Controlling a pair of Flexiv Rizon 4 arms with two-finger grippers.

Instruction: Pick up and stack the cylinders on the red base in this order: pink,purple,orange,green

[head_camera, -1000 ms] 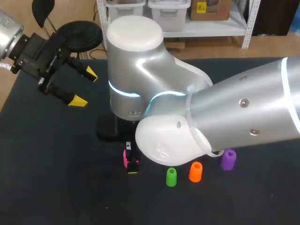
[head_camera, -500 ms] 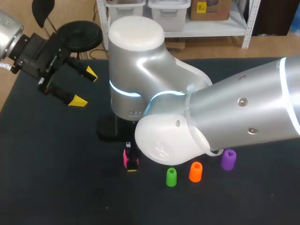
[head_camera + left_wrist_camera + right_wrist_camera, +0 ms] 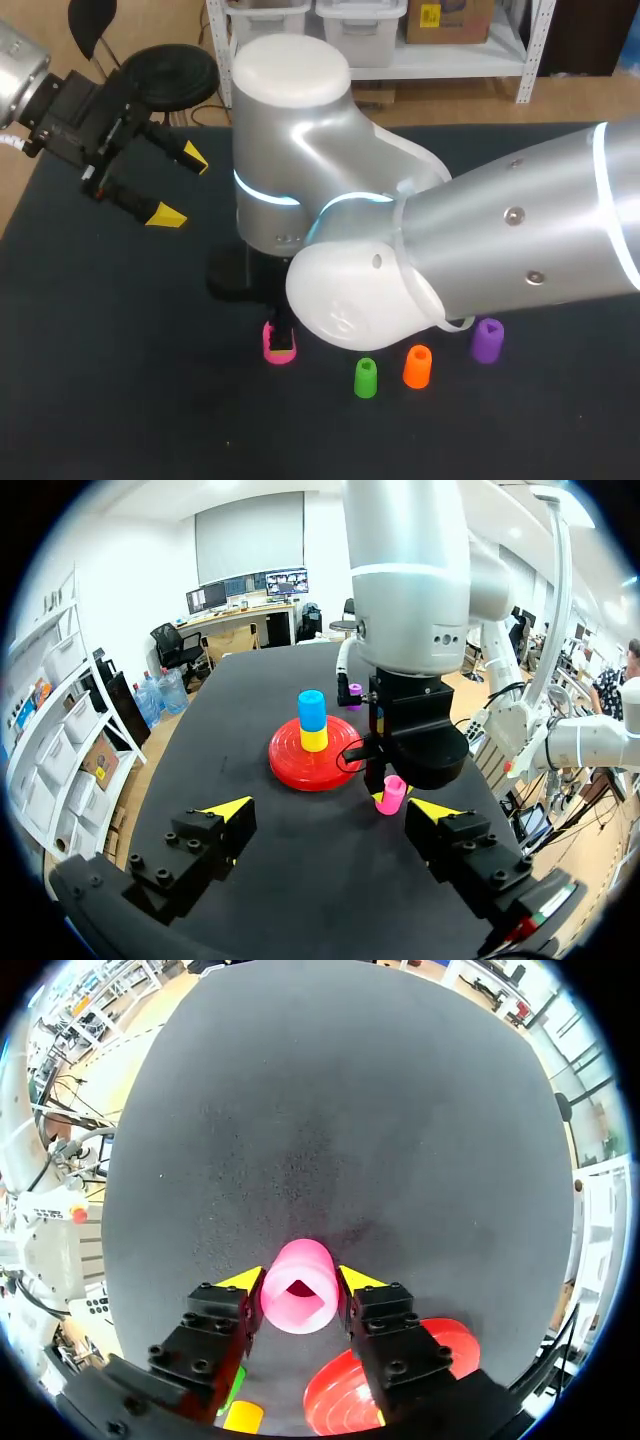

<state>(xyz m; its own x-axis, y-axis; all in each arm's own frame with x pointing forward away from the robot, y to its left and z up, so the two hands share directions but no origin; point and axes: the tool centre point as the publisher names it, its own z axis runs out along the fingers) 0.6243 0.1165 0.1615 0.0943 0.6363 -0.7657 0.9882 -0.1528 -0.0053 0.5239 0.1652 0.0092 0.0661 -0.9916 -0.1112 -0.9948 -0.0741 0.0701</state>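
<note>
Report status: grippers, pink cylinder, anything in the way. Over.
Left gripper open, empty. Right gripper shut on pink cylinder. Red base already carries blue cylinder on yellow cylinder.

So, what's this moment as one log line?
right gripper shut on pink cylinder | left gripper open | purple, orange, green unstacked

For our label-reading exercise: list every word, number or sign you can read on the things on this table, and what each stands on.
None can be read: the pink cylinder, purple cylinder, orange cylinder, green cylinder and red base all show plain, unmarked surfaces.
</note>
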